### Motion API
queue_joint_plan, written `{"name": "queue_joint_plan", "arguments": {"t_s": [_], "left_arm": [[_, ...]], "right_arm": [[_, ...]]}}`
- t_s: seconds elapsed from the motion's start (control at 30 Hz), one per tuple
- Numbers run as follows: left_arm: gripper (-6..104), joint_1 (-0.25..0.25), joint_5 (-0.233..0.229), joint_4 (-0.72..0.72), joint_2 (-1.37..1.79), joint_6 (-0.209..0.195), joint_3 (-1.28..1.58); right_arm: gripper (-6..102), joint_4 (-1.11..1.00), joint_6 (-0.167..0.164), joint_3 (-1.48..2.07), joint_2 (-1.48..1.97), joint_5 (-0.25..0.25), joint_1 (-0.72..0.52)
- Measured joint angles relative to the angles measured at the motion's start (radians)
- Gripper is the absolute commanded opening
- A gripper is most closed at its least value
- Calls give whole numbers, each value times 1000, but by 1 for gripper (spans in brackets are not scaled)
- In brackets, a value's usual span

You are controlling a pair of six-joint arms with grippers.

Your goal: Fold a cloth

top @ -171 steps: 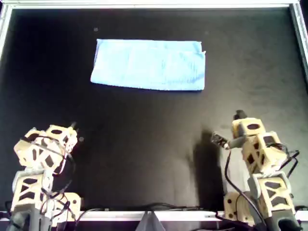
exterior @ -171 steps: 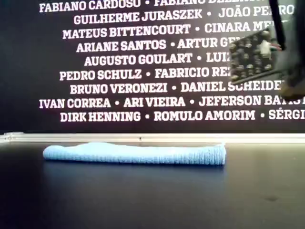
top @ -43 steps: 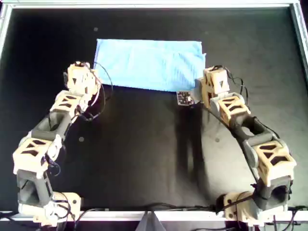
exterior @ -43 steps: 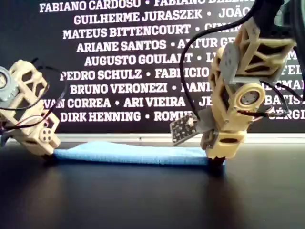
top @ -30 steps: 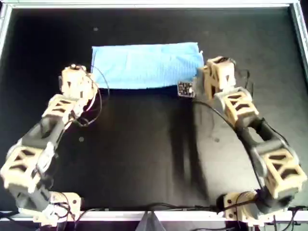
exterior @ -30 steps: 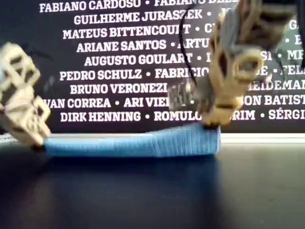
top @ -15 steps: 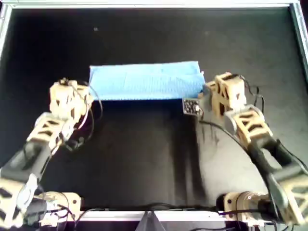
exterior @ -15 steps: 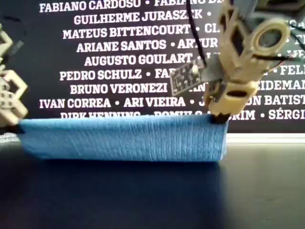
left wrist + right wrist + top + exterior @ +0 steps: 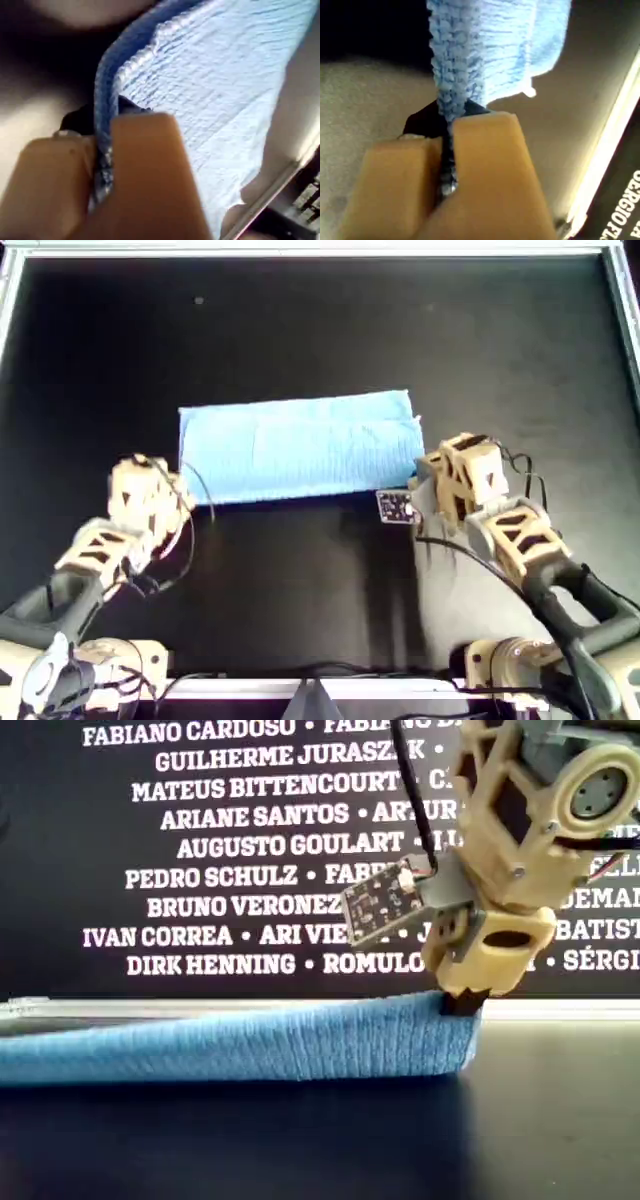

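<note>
The cloth (image 9: pixel 300 448) is a light blue folded strip lying across the middle of the black table. Its near long edge is raised off the surface, as the exterior view shows (image 9: pixel 250 1045). My left gripper (image 9: pixel 183 494) is at the cloth's near corner on the overhead view's left, and the left wrist view shows it shut (image 9: pixel 105 145) on the layered edge (image 9: pixel 215 90). My right gripper (image 9: pixel 418 480) holds the near corner on the overhead view's right and is shut on the fabric (image 9: pixel 447 125). That gripper (image 9: pixel 460 1003) pinches the corner just above the table.
A metal rim (image 9: pixel 320 250) borders the black table. A small circuit board (image 9: pixel 395 506) juts from the right arm beside the cloth. A dark wall with white names (image 9: pixel 250 870) stands behind the table. Both arm bases sit at the overhead view's bottom edge.
Both grippers have drawn the cloth's near edge toward the overhead view's bottom, dragging the whole cloth along. The raised edge hangs lower than half a second ago. The left gripper has left the exterior view.
</note>
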Motion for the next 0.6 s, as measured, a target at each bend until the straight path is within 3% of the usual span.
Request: {"name": "queue_joint_plan", "arguments": {"t_s": [0.6], "left_arm": [[-1, -14, 0, 0, 2, 0, 32]], "right_arm": [[-2, 0, -11, 126, 52, 0, 2]]}}
